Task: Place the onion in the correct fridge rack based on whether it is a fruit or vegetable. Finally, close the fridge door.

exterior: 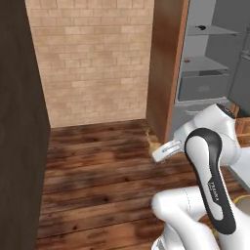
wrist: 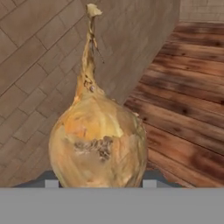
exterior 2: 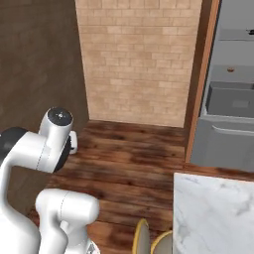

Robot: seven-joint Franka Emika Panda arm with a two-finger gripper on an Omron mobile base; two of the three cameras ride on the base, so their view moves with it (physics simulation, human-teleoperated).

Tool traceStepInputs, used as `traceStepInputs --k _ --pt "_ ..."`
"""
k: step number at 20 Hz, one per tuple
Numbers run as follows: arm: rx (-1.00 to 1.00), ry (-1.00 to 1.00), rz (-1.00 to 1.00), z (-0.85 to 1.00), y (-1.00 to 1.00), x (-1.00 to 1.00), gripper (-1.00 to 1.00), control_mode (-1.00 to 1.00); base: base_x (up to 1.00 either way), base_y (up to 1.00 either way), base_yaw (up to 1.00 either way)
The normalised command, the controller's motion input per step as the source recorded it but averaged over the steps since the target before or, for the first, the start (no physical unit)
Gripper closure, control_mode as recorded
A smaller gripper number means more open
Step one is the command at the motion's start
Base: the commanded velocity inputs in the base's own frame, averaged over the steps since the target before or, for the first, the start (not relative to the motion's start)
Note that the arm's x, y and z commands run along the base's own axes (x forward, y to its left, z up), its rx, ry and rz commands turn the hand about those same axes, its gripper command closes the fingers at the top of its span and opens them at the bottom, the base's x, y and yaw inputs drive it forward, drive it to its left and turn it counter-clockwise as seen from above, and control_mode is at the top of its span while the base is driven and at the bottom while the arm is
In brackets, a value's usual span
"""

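The end effector (wrist: pixel 98 183) is clamped on the onion (wrist: pixel 98 144), which sits at lower centre of the hand view, so the carry is under way. Next it must swing toward the rack (exterior: pixel 202 63), upper right in the left base view. That view shows the open fridge shelves; the hand view shows the grip.

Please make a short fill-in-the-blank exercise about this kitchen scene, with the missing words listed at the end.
1. The gripper is shut on the ____.
2. The onion has a long thin ____ at its top.
3. The floor is made of dark ____ planks.
4. The wall behind the floor is made of pale ____.

Missing words: onion; stem; wooden; bricks
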Motion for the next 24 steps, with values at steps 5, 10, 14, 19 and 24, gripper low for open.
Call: traceStepInputs --k 5,10,14,19,24 --pt "0.00 0.00 0.00 0.00 0.00 0.00 1.00 1.00 1.00 0.00 -0.14" --pt "0.00 0.00 0.00 0.00 0.00 0.00 1.00 1.00 1.00 -0.15 -0.24" --pt "0.00 0.00 0.00 0.00 0.00 0.00 1.00 1.00 1.00 -0.21 -0.26" --pt "0.00 0.00 0.00 0.00 0.00 0.00 1.00 1.00 1.00 -0.51 -0.27" --pt "0.00 0.00 0.00 0.00 0.00 0.00 1.00 1.00 0.99 -0.89 -0.27"
